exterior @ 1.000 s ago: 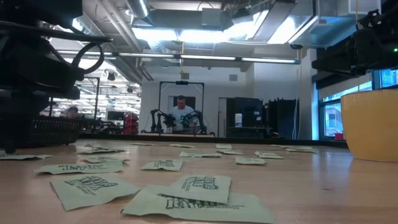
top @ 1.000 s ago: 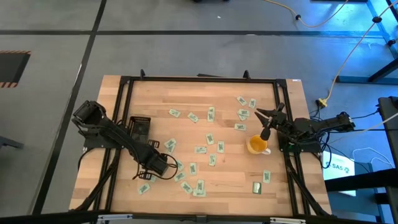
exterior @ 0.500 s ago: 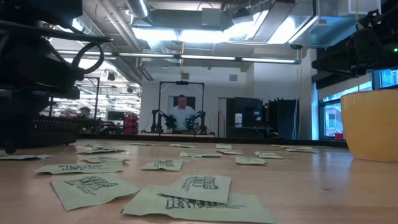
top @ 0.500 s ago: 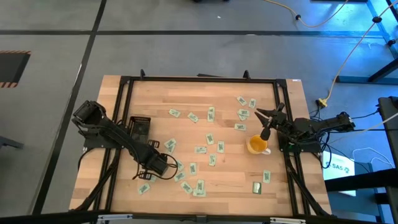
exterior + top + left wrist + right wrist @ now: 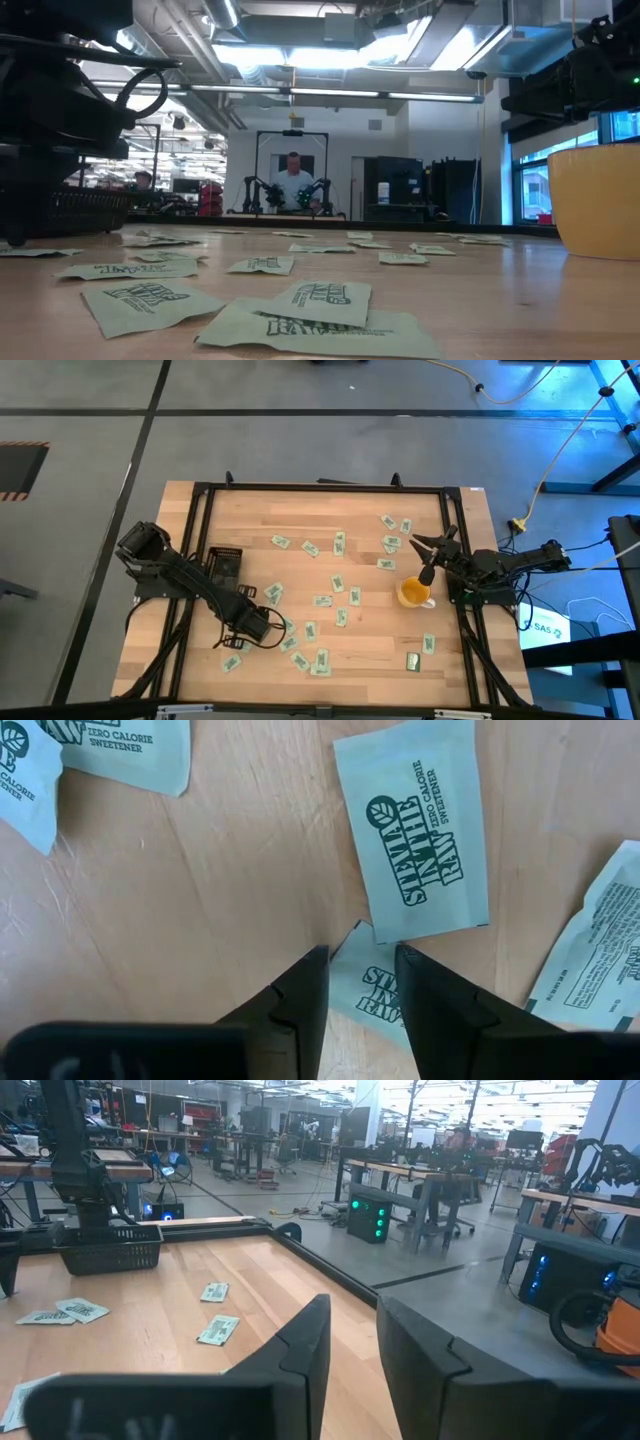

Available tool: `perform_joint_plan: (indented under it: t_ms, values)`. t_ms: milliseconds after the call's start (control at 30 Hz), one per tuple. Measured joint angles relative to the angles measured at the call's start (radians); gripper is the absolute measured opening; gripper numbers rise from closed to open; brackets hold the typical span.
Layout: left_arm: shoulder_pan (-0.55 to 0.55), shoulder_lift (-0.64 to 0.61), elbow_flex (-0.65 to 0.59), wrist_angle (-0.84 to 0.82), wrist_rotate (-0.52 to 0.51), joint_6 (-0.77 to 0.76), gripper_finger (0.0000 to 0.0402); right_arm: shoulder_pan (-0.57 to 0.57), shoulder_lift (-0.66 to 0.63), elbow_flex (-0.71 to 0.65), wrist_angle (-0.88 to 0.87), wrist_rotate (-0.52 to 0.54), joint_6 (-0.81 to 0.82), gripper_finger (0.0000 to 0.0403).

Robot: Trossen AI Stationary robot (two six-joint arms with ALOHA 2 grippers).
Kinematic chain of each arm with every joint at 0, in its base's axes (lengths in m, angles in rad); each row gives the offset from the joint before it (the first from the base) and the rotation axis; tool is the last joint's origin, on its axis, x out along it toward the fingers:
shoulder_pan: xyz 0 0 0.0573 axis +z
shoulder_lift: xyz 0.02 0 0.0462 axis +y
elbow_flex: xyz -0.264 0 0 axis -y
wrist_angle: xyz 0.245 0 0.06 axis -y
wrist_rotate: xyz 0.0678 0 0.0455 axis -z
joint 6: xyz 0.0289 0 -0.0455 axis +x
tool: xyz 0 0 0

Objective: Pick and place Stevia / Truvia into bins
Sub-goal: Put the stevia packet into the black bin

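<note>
A: Nearest the left gripper (image 5: 358, 982), what lies there?

B: A pale green paper Stevia sachet (image 5: 372, 988), flat on the light wooden table (image 5: 360, 520), right under the two dark fingertips (image 5: 305, 982); they stand a little apart, straddling its corner, pinching nothing that I can see.

A: And which way does it run?

B: Its long axis looks slanted across the gap rather than along it, though the fingers hide most of it; a second sachet (image 5: 417, 828) lies just beyond, its near edge over the first, its long axis running away from the gripper.

A: The bin?

B: The small black mesh basket (image 5: 225, 563) sits up-table from the left gripper (image 5: 257, 623), near it; the left arm is plainly the closer one.

A: The right arm?

B: The right gripper (image 5: 432, 547) waits farther off, beside the round yellow cup (image 5: 413, 593), fingers slightly spread, empty; more sachets lie scattered between the two arms.
</note>
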Motion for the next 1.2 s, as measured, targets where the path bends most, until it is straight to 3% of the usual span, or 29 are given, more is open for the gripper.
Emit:
perform_joint_plan:
  t_ms: [1200]
  values:
    - [0.000, -0.001, 0.001, 0.019, -0.018, 0.095, 0.0115, 0.000, 0.000, 0.000, 0.000, 0.000, 0.001, 0.0090]
